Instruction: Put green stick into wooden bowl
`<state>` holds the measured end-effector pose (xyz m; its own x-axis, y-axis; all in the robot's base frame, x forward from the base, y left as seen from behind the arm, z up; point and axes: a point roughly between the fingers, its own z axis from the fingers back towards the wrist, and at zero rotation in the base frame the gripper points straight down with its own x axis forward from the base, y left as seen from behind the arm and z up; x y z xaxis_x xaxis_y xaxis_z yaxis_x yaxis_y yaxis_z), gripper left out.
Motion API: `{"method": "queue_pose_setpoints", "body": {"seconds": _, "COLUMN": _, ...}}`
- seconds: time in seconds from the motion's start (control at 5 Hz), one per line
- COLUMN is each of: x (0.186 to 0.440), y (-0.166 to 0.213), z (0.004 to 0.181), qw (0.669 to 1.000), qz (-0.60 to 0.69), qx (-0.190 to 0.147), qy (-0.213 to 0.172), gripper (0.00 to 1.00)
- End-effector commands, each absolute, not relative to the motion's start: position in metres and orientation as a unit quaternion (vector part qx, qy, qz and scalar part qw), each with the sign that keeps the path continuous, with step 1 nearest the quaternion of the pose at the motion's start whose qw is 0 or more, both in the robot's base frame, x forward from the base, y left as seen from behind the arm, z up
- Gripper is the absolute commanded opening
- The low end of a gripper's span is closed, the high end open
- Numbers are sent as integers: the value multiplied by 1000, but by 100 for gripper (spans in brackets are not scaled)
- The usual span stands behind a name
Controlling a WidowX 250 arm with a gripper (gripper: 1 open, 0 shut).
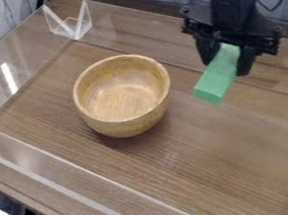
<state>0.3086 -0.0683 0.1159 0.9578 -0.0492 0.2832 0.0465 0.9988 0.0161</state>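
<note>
The green stick (pixel 218 76) hangs clear of the worktop (pixel 182 165), gripped at its upper end by the pincer (pixel 235 52), whose jaws are closed tight on it. The stick is tilted: its long axis runs from the pincer at upper right down toward lower left in the camera view, so the free lower end points roughly toward the wooden bowl (pixel 123 94). That lower end sits just to the right of the bowl's rim, apart from it and not yet over the opening. The bowl stands upright and empty on the worktop, left of the stick and the pincer, with only a narrow gap between its right wall and the stick's lower end. Judgement: the grasp and lift are complete and the carry is in hand; placement remains. The coming move turns on 1 relation, namely that the bowl lies to the left of the pincer, so the arm needs to travel left until the stick is over the bowl's cavity before the jaws part. Since the stick looks nearly as long as the bowl's inside is wide, a release with the low end short of the rim could leave it propped on the wall or tipped outside. A clear acrylic barrier (pixel 7 73) rings the worktop, with a small clear stand (pixel 68 22) at the far left, both well apart from the work.
</note>
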Motion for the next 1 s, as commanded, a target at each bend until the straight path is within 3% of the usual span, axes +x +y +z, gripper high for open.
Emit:
{"method": "queue_pose_setpoints", "body": {"seconds": 0.0, "x": 307, "y": -55, "z": 135, "qw": 985, "qz": -47, "qx": -6, "qy": -166, "gripper": 0}}
{"method": "queue_pose_setpoints", "body": {"seconds": 0.4, "x": 306, "y": -61, "z": 132, "qw": 982, "qz": -101, "qx": -17, "qy": -162, "gripper": 0}}
{"method": "queue_pose_setpoints", "body": {"seconds": 0.8, "x": 287, "y": -22, "z": 129, "qw": 986, "qz": -75, "qx": -8, "qy": -151, "gripper": 0}}
